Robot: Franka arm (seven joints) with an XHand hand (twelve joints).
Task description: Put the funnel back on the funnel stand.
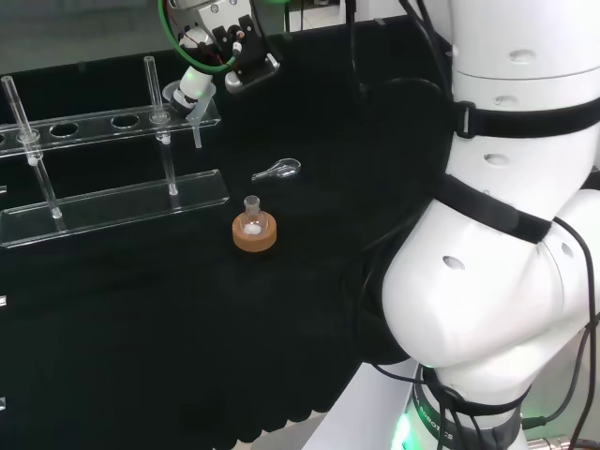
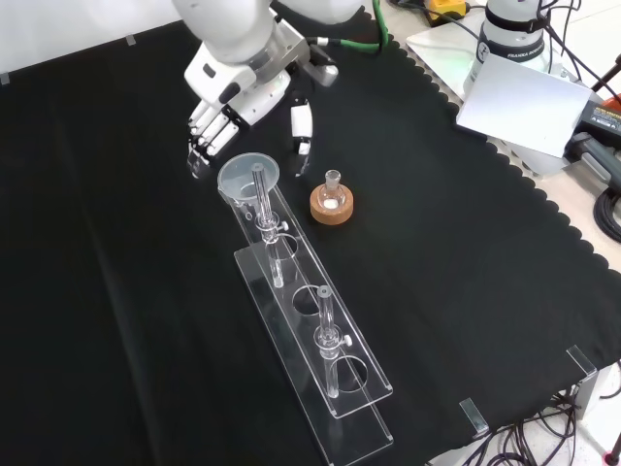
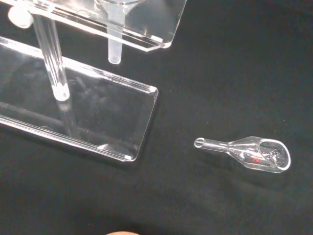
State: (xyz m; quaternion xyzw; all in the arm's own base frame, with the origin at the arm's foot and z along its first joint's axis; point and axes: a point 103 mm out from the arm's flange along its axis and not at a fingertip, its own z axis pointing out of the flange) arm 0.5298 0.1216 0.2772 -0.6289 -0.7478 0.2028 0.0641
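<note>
Funnel [image 3: 115,29]: bowl cut off at the wrist view's edge above the funnel stand [image 3: 88,105].
Funnel stand: far end cropped in the head view.
Flask [image 1: 252,214] contents: a white solid at the bottom.

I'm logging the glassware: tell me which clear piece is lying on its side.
The small glass scoop, lying flat on the cloth by itself. The funnel sits upright in the stand, and the little flask stands in its cork ring.

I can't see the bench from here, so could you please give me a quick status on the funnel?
Hand open, fingers beside the funnel. Funnel seated in the end hole of the stand, stem hanging through. Nothing in the way.
</note>
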